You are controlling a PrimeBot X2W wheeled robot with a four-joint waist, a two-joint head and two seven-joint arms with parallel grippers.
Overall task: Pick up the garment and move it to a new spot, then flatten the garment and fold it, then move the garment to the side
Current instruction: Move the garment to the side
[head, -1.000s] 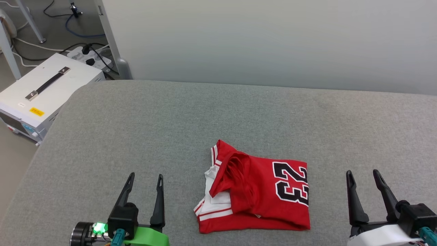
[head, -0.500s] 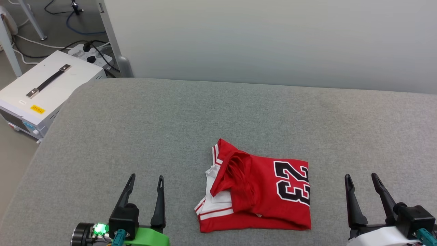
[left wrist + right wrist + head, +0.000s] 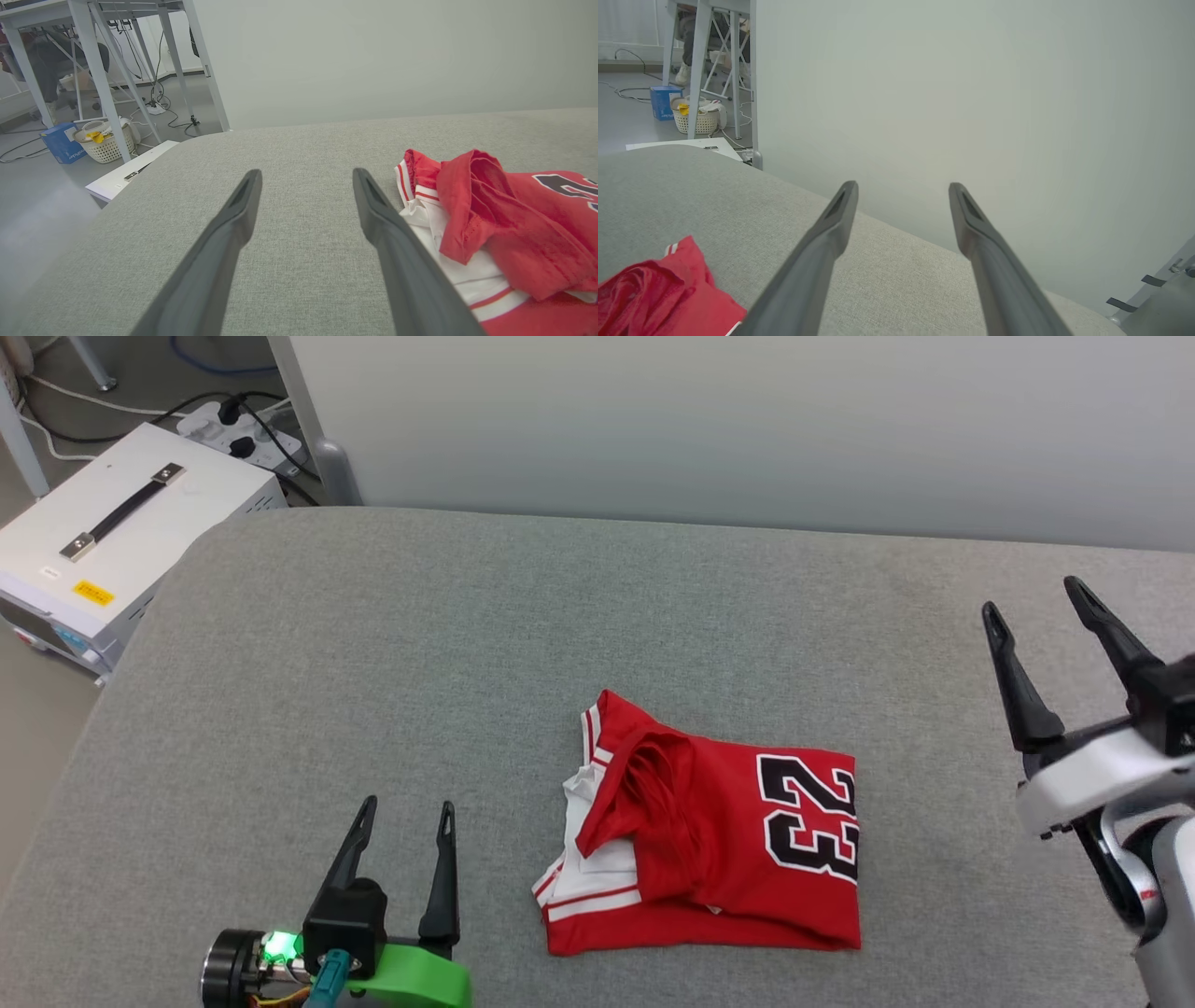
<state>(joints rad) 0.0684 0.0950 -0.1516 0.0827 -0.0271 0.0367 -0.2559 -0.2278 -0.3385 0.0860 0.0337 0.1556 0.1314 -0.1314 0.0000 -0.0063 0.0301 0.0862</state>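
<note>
The red jersey garment (image 3: 719,840) lies folded on the grey surface (image 3: 467,644), its black "23" facing up on the right half and a white sleeve with striped trim poking out at the left. In the left wrist view the garment (image 3: 504,233) sits just right of my fingers. My left gripper (image 3: 406,807) rests open, low at the front left, a short way left of the garment. My right gripper (image 3: 1027,595) is open and raised at the far right, beyond the garment's right edge. The right wrist view catches a red corner of the garment (image 3: 663,294) at the lower left.
A pale wall (image 3: 747,429) runs along the back of the grey surface. Off the left edge stand a white box with a black handle (image 3: 112,537), a power strip with cables (image 3: 233,429) and a table leg (image 3: 308,429). A basket (image 3: 105,142) sits on the floor farther off.
My right gripper has risen and moved away from me, from low at the front right to mid-height at the far right. The head camera tipped slightly. The garment and left gripper have not moved.
</note>
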